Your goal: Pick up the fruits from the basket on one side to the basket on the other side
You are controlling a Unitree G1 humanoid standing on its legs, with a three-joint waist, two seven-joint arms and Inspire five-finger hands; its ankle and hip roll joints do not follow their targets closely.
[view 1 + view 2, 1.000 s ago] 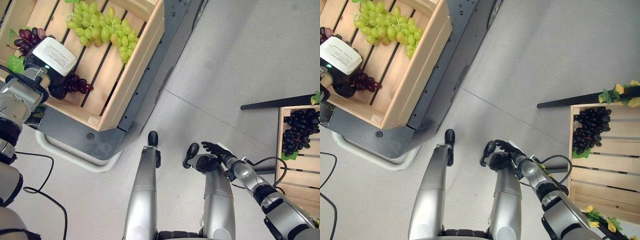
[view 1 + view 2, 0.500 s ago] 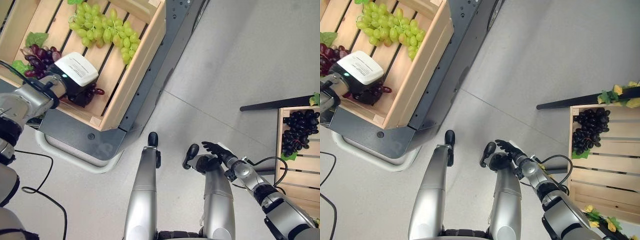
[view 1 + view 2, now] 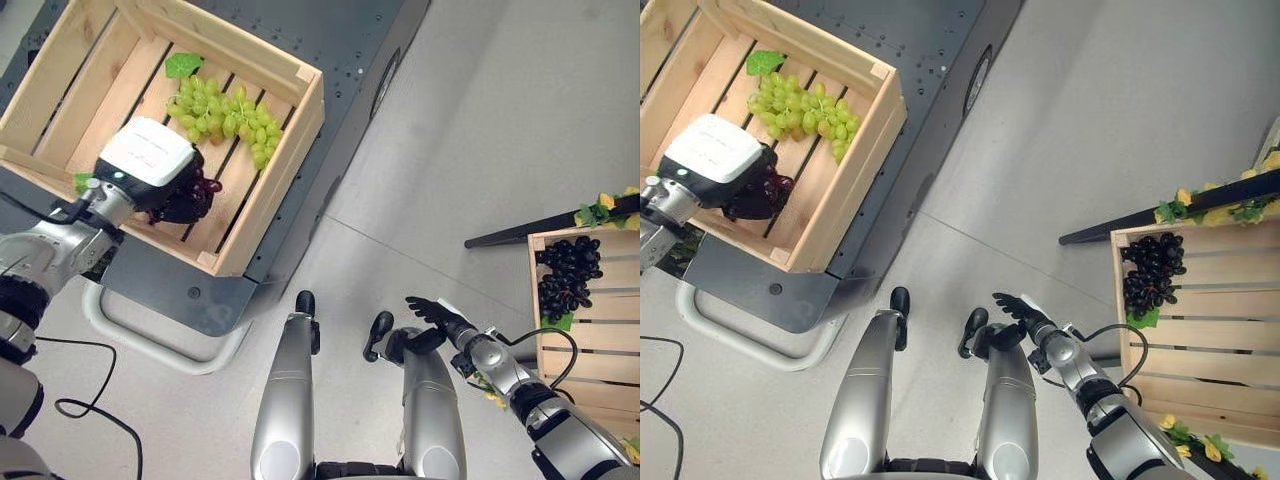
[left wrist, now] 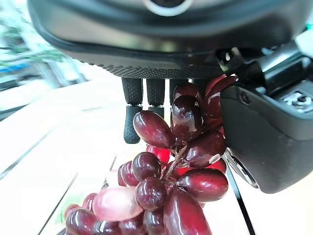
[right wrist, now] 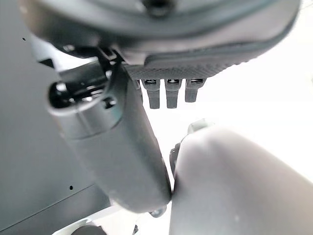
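My left hand (image 3: 148, 170) is shut on a bunch of red grapes (image 3: 196, 194) and holds it over the near slats of the left wooden crate (image 3: 272, 205). In the left wrist view the red grapes (image 4: 172, 182) hang between my fingers (image 4: 132, 117) and thumb (image 4: 259, 142). A bunch of green grapes (image 3: 226, 110) with a leaf lies in the same crate. Dark grapes (image 3: 568, 279) lie in the right wooden crate (image 3: 588, 345). My right hand (image 3: 434, 314) hangs low over the floor, open, with its straight fingers (image 5: 168, 93) holding nothing.
The left crate sits on a dark grey cart (image 3: 330, 60) with a pale bumper rail (image 3: 160, 350). A dark bar (image 3: 520, 232) with yellow-green leaves runs along the far side of the right crate. Grey floor (image 3: 500, 110) lies between the crates.
The camera has shifted. My left hand has closed on the red grapes and lifted them a little above the near slats of the left crate. The right hand has hardly moved.
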